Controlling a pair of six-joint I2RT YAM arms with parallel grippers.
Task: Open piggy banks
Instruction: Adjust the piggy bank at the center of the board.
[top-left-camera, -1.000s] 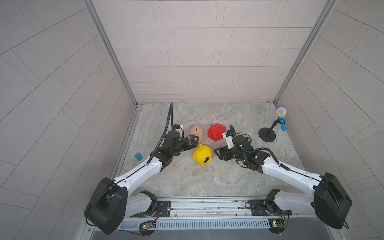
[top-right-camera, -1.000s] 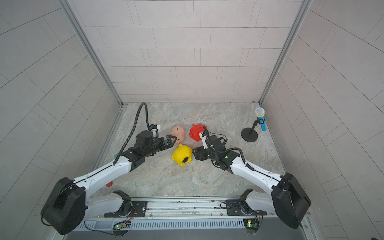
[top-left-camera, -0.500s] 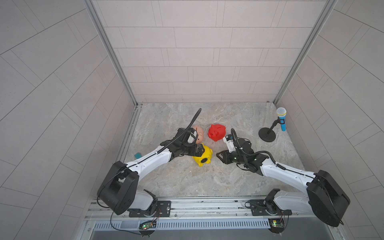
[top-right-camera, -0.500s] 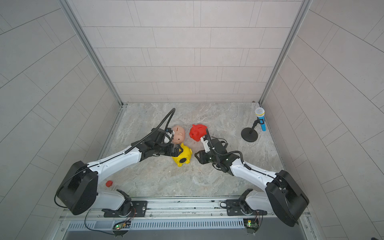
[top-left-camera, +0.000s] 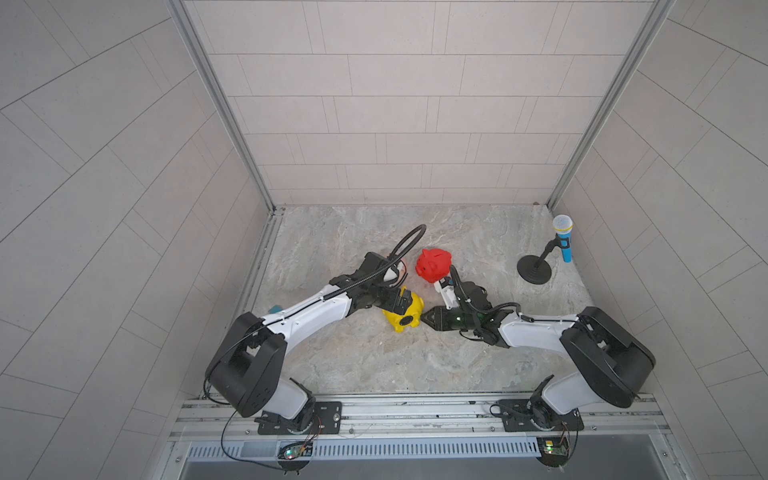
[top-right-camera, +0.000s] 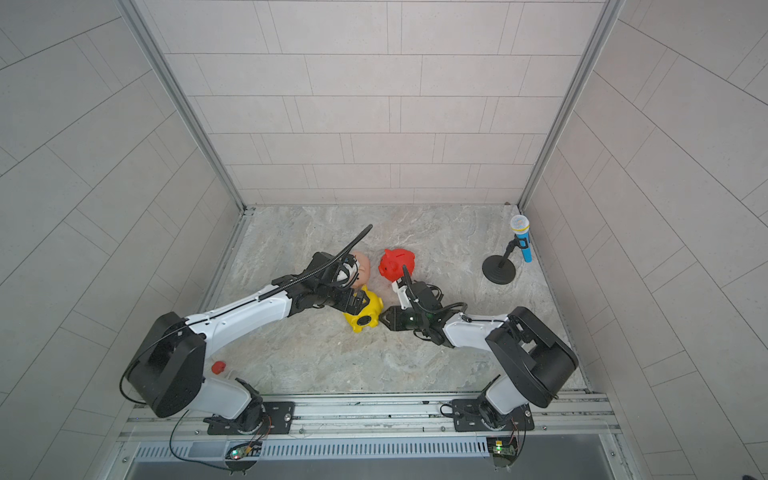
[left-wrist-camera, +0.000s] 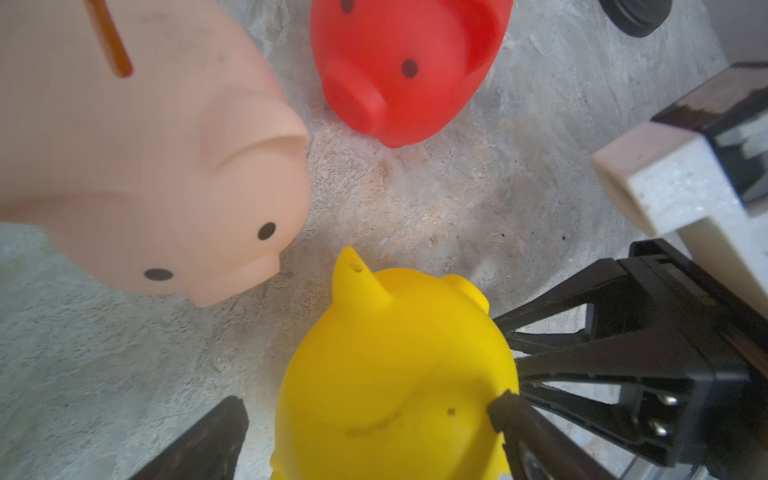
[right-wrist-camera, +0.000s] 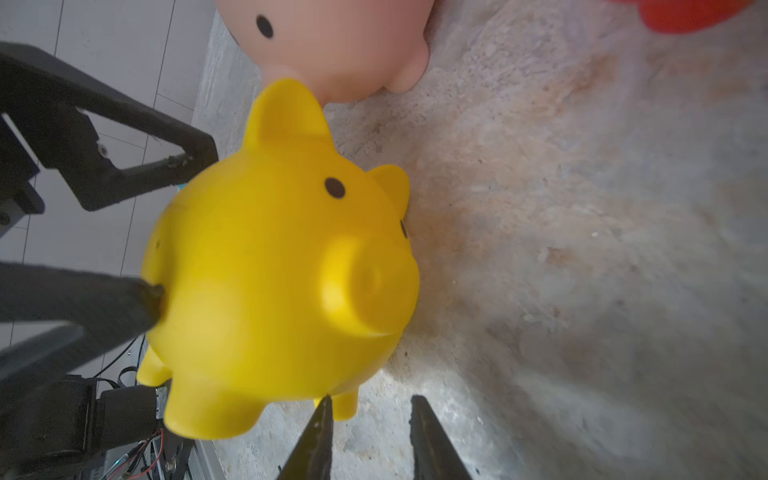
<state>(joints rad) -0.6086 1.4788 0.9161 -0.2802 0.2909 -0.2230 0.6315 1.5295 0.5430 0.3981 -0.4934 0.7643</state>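
Your left gripper (left-wrist-camera: 368, 409) is straddling the yellow piggy bank (top-left-camera: 405, 313), lying tipped mid-table, jaws spread wide, likely bracing it. Your right gripper (right-wrist-camera: 372, 401) is hovering beside its belly plug (top-left-camera: 409, 320), jaws half-closed, gripping nothing.

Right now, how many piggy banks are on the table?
3: yellow piggy bank in front, pink piggy bank behind it, red piggy bank beside the pink; none seems hidden.

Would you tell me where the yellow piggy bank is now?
In both top views the yellow piggy bank lies mid-table between the left gripper and right gripper, beside the pink pig.
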